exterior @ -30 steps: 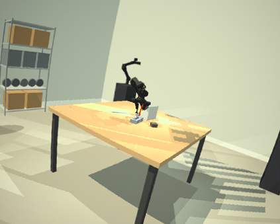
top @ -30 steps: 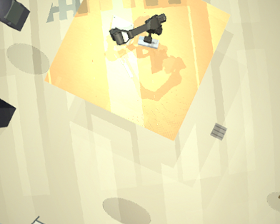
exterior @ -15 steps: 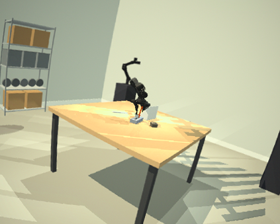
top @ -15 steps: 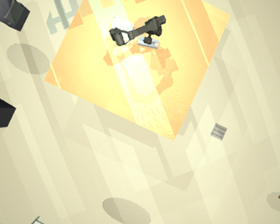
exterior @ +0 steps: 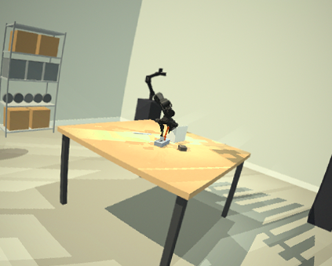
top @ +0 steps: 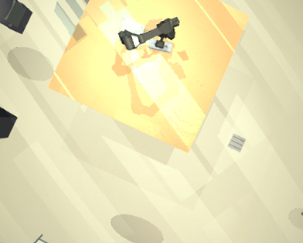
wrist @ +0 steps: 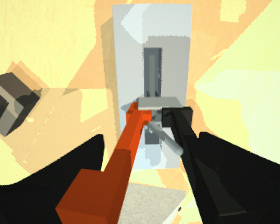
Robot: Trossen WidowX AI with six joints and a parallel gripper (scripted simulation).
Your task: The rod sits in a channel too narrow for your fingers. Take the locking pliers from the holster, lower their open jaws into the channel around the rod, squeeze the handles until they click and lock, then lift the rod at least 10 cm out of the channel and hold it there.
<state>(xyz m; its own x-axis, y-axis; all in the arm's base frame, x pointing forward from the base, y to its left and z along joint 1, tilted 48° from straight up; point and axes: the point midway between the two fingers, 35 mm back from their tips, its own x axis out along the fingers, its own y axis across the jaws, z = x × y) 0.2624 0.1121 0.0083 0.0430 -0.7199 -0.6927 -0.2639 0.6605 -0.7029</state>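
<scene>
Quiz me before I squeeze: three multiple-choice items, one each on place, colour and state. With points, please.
1. In the wrist view, where is the dark block (exterior: 182, 148) (wrist: 17, 102) relative to the grey channel block (top: 169, 48) (exterior: 162, 144) (wrist: 125, 60)?
A) Right
B) Left
C) On top

2. What colours are the handles of the pliers (exterior: 167, 132) (wrist: 127, 145)?
A) Both black
B) Both orange
C) One orange, one black

3. How do the handles stand?
A) Spread apart
B) Pressed together
C) Crossed

1 B: it sits at the left edge, off the channel block.
2 C: orange left, black right in the wrist view.
3 A: a wide gap separates them.
</scene>
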